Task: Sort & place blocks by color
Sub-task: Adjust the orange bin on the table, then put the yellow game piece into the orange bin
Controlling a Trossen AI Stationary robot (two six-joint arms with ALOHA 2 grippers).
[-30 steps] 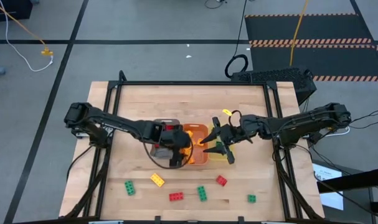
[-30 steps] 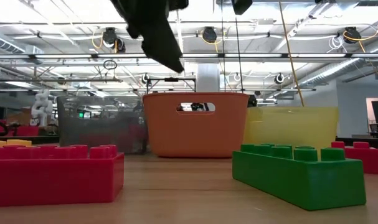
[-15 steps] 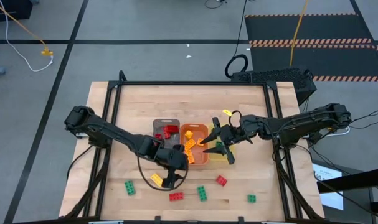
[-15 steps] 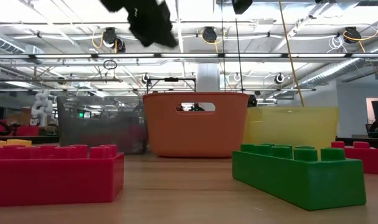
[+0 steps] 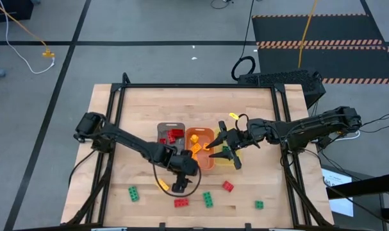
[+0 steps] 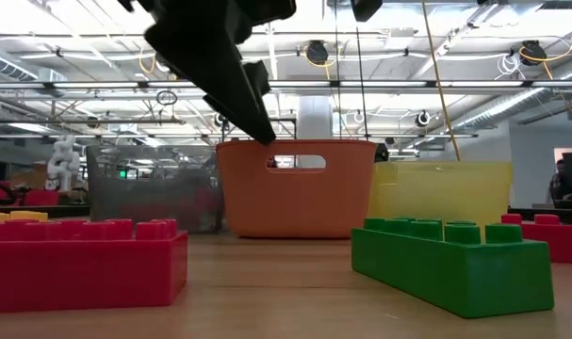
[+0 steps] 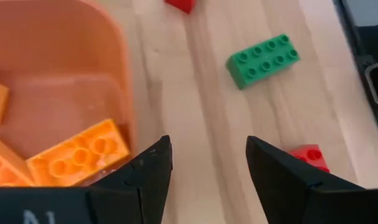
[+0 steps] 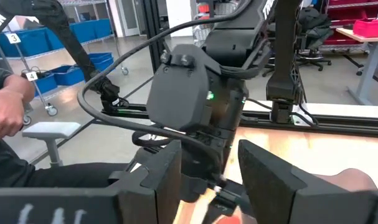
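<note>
High view: left gripper (image 5: 179, 186) spread and empty, just in front of the orange tray (image 5: 207, 165). Right gripper (image 5: 221, 150) spread beside that tray. Loose blocks (image 5: 207, 199) lie nearer the front edge.

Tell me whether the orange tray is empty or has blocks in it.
Not empty. The orange tray holds orange blocks, seen lying on its floor in the left wrist view and from above.

left tool (image 7: 207, 163): jaws apart, empty | right tool (image 5: 221, 149): jaws apart
</note>
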